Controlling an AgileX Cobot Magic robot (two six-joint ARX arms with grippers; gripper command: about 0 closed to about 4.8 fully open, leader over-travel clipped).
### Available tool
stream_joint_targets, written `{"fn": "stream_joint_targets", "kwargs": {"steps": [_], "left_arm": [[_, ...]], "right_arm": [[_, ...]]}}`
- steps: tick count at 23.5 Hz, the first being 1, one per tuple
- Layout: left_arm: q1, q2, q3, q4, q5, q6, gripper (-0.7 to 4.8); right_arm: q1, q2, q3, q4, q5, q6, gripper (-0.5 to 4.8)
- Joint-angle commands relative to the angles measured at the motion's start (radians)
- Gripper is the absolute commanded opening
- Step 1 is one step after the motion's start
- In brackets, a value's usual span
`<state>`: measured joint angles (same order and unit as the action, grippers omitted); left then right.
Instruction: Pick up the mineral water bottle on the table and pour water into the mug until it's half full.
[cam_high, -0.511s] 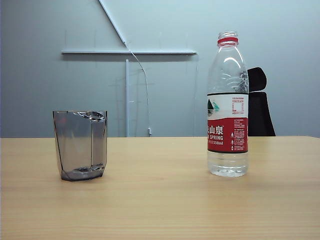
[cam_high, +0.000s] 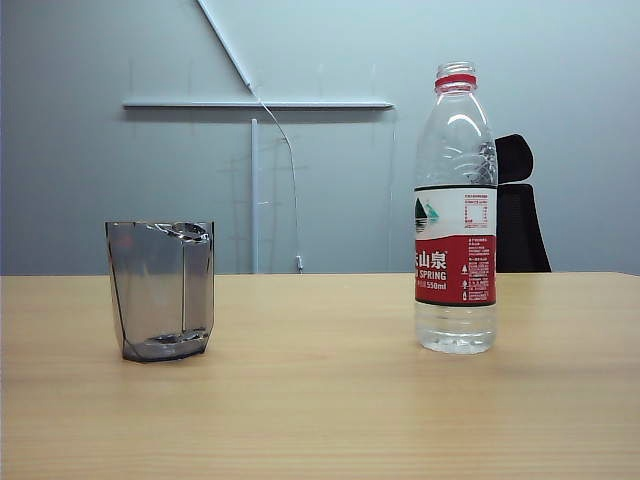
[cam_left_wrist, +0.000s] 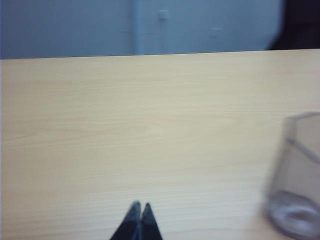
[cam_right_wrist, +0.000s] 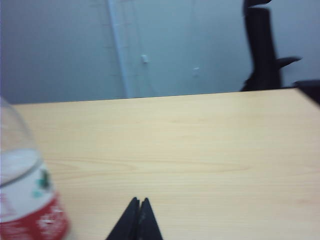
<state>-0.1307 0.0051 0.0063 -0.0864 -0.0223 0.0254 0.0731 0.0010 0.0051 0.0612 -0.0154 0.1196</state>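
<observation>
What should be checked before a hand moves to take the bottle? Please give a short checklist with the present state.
1. Mineral water bottle upright on the table: ok.
2. Bottle cap off, mouth open for pouring: ok.
3. Mug upright, apart from the bottle: ok.
4. Right hand open enough to take the bottle: not ok, fingertips together, holding nothing, the bottle off to one side.
5. Left hand free of the mug: ok, shut, holding nothing, not touching it.
6. Exact water level in the bottle: cannot tell; water shows below the label.
</observation>
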Motion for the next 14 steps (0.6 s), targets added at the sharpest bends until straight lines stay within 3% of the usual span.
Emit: {"fn": "stream_joint_targets", "kwargs": {"steps": [1, 4, 7, 9, 10, 14], "left_arm": [[-0.141, 0.048, 0.003, 0.013, 0.0, -0.003, -0.02], [-0.298, 0.098, 0.003, 0.012, 0.0, -0.003, -0.02], [-0.426, 0.105, 0.003, 0.013, 0.0, -0.003, -0.02], [-0.476, 0.105, 0.003, 0.013, 0.0, -0.003, -0.02], [-0.494, 0.105, 0.003, 0.013, 0.0, -0.003, -0.02], [-0.508, 0.105, 0.003, 0.013, 0.0, -0.003, -0.02]], "right_arm": [[0.002, -0.002, -0.005, 0.018, -0.116, 0.183, 0.08], [0.027, 0.001, -0.004, 0.013, -0.209, 0.277, 0.82], [0.121, 0.003, -0.004, -0.02, -0.196, 0.279, 1.52], [0.221, 0.011, -0.005, -0.043, -0.126, 0.253, 3.33], [0.282, 0.022, -0.005, -0.042, -0.07, 0.204, 4.79], [0.506, 0.088, -0.005, 0.003, 0.212, 0.1, 4.79]]}}
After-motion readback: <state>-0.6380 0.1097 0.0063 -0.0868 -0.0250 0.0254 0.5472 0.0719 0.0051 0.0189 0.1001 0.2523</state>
